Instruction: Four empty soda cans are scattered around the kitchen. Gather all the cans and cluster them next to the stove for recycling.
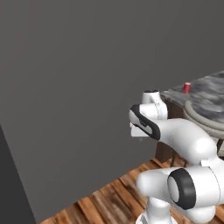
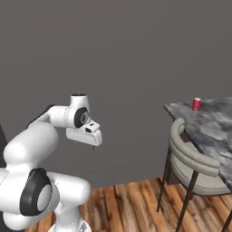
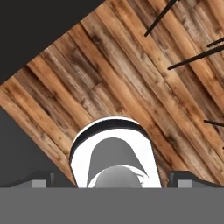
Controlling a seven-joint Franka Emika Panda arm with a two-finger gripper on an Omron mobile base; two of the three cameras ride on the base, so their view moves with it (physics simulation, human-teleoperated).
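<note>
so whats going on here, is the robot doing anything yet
Not handling anything yet. The gripper is open and empty, held over the wooden floor by a grey wall. One red soda can stands near the edge of a marble table, above a chair, well out of reach.

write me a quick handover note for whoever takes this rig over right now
Tool: open, holding nothing, pointing down over the wooden floor, away from the table.
Soda can: one red can stands upright near the edge of the marbled table, with a round-backed chair tucked in below it. In the left base view the same can is at.
Done: nothing gathered that these views show.
Left: drive up to the table, pick this can, carry it to the stove, then find the other cans.
</note>
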